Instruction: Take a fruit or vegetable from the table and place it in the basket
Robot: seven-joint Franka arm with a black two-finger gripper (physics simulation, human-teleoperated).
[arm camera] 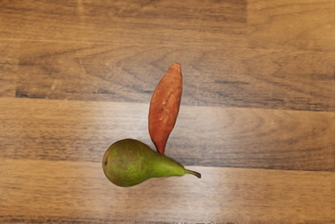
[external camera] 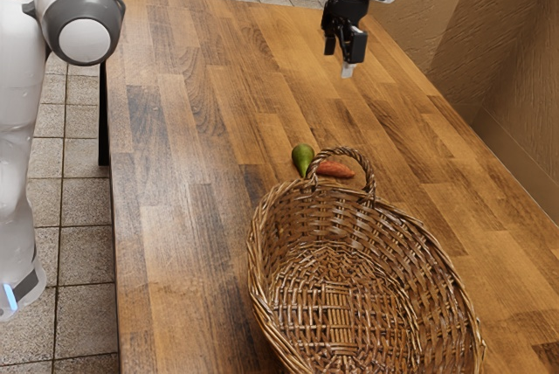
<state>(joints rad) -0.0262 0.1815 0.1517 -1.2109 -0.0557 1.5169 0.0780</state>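
Note:
My gripper (external camera: 341,58) is high over the table at the exterior view's upper right, its fingers apart with nothing between them. Well below it, a green pear (external camera: 302,158) and a reddish-orange sweet potato (external camera: 335,169) lie on the table just behind the wicker basket (external camera: 451,298), whose handle partly overlaps them in that view. From the hand, the pear (arm camera: 133,163) is seen lying on its side, and the narrow end of the sweet potato (arm camera: 165,104) meets it near the neck. The basket's inside holds nothing visible.
The wooden table (external camera: 192,217) carries the large basket at its near end, with the arched handle standing up beside the pear and sweet potato. A textured wall (external camera: 524,103) runs along the exterior view's right; floor tiles border the table's other side.

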